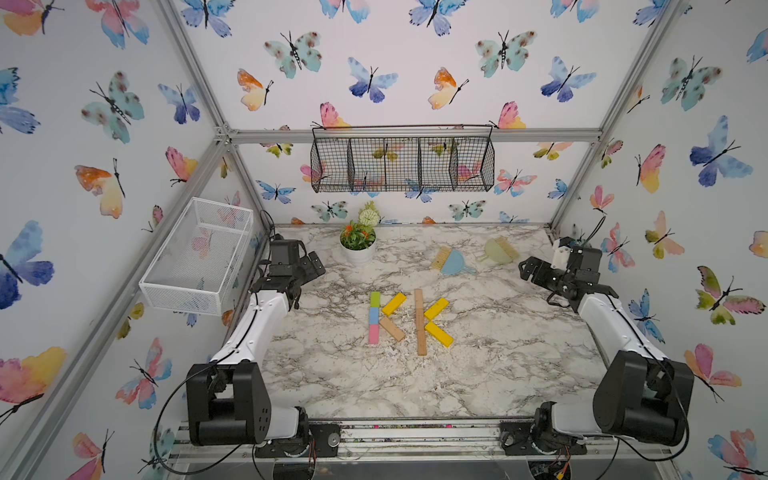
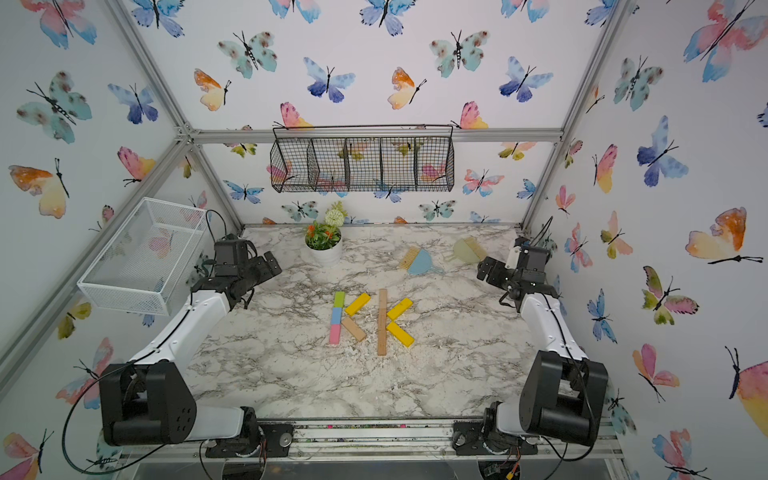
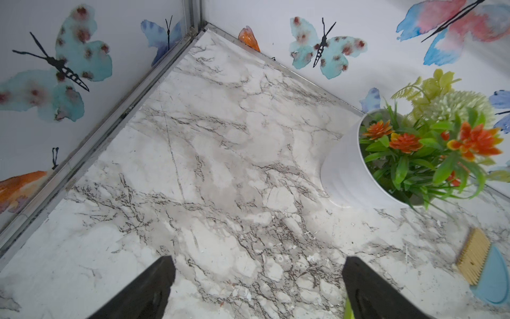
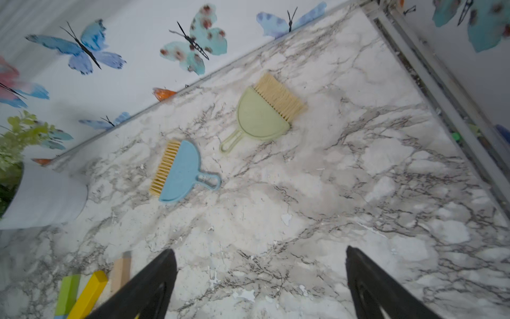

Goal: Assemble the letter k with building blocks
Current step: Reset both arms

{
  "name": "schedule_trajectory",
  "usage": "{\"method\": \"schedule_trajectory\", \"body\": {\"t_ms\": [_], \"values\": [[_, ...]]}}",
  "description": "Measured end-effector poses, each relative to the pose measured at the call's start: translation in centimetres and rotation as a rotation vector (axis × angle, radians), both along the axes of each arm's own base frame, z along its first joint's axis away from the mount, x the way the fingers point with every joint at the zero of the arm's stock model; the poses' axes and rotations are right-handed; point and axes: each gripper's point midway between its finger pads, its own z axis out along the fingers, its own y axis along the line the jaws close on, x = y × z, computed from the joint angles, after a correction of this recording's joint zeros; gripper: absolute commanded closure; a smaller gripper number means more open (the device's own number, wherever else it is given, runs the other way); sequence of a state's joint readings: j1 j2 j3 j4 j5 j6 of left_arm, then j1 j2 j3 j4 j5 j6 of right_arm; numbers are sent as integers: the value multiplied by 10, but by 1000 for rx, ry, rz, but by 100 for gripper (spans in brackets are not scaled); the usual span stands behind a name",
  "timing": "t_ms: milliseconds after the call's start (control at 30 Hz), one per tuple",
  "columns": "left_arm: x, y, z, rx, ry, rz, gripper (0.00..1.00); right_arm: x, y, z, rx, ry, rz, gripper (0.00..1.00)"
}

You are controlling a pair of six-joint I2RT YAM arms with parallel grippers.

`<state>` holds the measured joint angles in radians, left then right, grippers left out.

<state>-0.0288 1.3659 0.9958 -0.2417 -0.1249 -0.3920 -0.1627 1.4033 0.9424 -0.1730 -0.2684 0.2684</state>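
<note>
Marble-patterned tabletop, enclosed by butterfly-print walls. Building blocks: all lying flat near the table's middle, set out as two letter K figures side by side, close but apart. Figure nearer the left arm: stem of lime-green block, light-blue block and pink block end to end, green toward the back wall; yellow block and short tan block slant off the stem as the two arms. Figure nearer the right arm: tan-wood stem, joints too fine to count; upper yellow block and lower yellow block meet it at mid-length. Left gripper: jaws spread wide, holding nothing, bare marble between them, at the table's left edge, well apart from the blocks. Right gripper: jaws likewise spread wide and holding nothing, at the right edge, well apart from the blocks. Other items: white plant pot with artificial flowers at the back; blue brush and green brush behind the blocks, tan bristles; black wire basket on the back wall; white mesh basket on the left wall.
</note>
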Motion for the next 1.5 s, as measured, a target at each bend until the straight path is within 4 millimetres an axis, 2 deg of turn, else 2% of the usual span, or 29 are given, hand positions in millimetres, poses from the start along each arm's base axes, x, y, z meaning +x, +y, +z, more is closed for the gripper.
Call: {"method": "schedule_trajectory", "body": {"t_ms": [100,233,300,433,667,967,1167,1267,1333,1500], "values": [[-13,-9,-26,59,5,-31,2,-8,-2,-20,-29,-3,-6,2],[-23,-16,-48,130,6,-53,2,-22,-5,-20,-90,-122,-19,2],[-23,-10,-49,152,-6,-29,2,-28,-7,-12,-119,-205,-32,2],[-16,0,-38,188,-75,21,2,-35,-11,-3,-160,-329,-57,2],[-27,19,-42,283,-142,86,2,-26,-12,-9,-174,-354,-52,2],[-31,32,-56,385,-194,108,2,-25,-13,-6,-181,-395,-59,2],[-49,31,-65,424,-263,138,1,-27,-16,-5,-191,-417,-78,2],[-60,26,-78,457,-283,117,2,-33,-19,-10,-203,-424,-101,2],[-61,23,-83,472,-273,101,1,-39,-22,-13,-216,-430,-123,2],[-47,23,-67,449,-325,87,2,-52,-30,-19,-253,-480,-172,2]]}}
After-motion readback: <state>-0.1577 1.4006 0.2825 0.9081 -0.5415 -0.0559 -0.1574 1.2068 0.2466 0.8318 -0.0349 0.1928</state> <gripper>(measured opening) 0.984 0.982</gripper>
